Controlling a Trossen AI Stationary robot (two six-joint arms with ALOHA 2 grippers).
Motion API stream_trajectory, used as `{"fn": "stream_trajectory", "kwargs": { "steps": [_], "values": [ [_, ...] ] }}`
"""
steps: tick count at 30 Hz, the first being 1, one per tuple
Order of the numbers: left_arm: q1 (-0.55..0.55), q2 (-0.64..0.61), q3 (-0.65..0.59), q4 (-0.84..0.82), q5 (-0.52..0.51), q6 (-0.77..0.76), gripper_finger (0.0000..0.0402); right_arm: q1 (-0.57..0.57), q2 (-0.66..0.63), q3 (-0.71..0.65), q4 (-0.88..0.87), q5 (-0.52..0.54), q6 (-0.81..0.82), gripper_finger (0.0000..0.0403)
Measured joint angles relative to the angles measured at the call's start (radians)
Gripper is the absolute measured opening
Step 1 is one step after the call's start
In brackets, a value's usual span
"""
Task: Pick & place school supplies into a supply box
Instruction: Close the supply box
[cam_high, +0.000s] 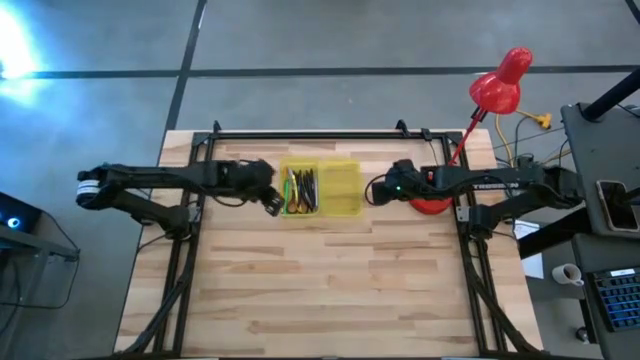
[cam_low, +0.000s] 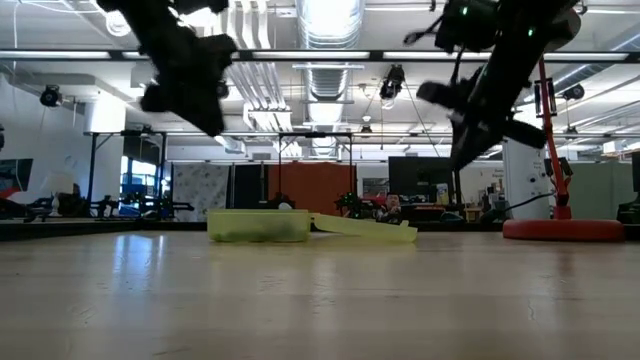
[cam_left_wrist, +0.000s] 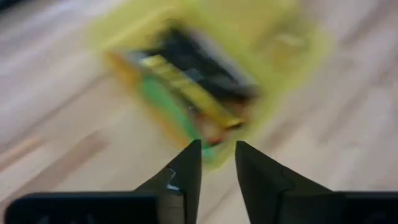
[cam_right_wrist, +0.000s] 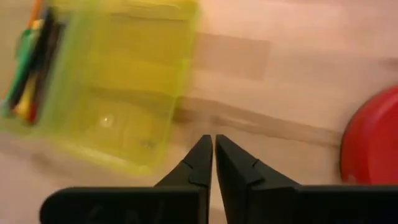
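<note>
Your left gripper sits right at the supply box's left edge in the high view, and I honestly can't tell from up there how wide its fingers are. Your right gripper is just off the box's opposite side, next to the flipped-open lid. The supplies are all lying inside the box's left half: dark pens plus bits of green, yellow and orange-red. The box itself sits on the wooden table, toward the back edge, with the lamp's red base to its right, beyond your right gripper.

Low view: the box rests flat on the table with its lid lying open on the side toward the red base. Both arms hang well above the box, nothing touching it.

Left wrist view: your left gripper has its fingers slightly apart with nothing between them, and the box with the supplies is straight ahead, blurry.

Right wrist view: your right gripper is nearly closed, just a sliver of gap, holding nothing. It hovers over bare table just beside the lid, with the supplies at the box's far side and the red base off to the other side.
</note>
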Motion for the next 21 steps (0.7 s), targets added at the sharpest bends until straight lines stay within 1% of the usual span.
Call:
{"fn": "stream_trajectory", "kwargs": {
  "steps": [2,5,7,9,12,16,21],
  "values": [
    [0.019,0.036,-0.020,0.119,0.071,0.044,0.0066,-0.002,0.025,-0.027,0.046,-0.005,0.041,0.0012],
    [0.050,0.100,-0.025,0.240,0.100,0.101,0.0037,0.001,0.073,-0.039,0.090,-0.030,0.075,0.0012],
    [0.079,0.144,-0.025,0.267,0.130,0.136,0.0016,0.004,0.117,-0.040,0.108,-0.046,0.078,0.0012],
    [0.100,0.195,-0.025,0.265,0.146,0.165,0.0004,0.003,0.160,-0.040,0.137,-0.071,0.079,0.0013],
    [0.124,0.266,-0.026,0.263,0.158,0.193,0.0005,0.005,0.227,-0.040,0.174,-0.086,0.103,0.0013],
    [0.142,0.320,-0.026,0.290,0.168,0.215,0.0006,-0.006,0.295,-0.040,0.228,-0.093,0.155,0.0013],
    [0.145,0.357,-0.026,0.312,0.184,0.256,0.0006,-0.067,0.373,-0.041,0.320,-0.139,0.176,0.0013]
  ]
}}
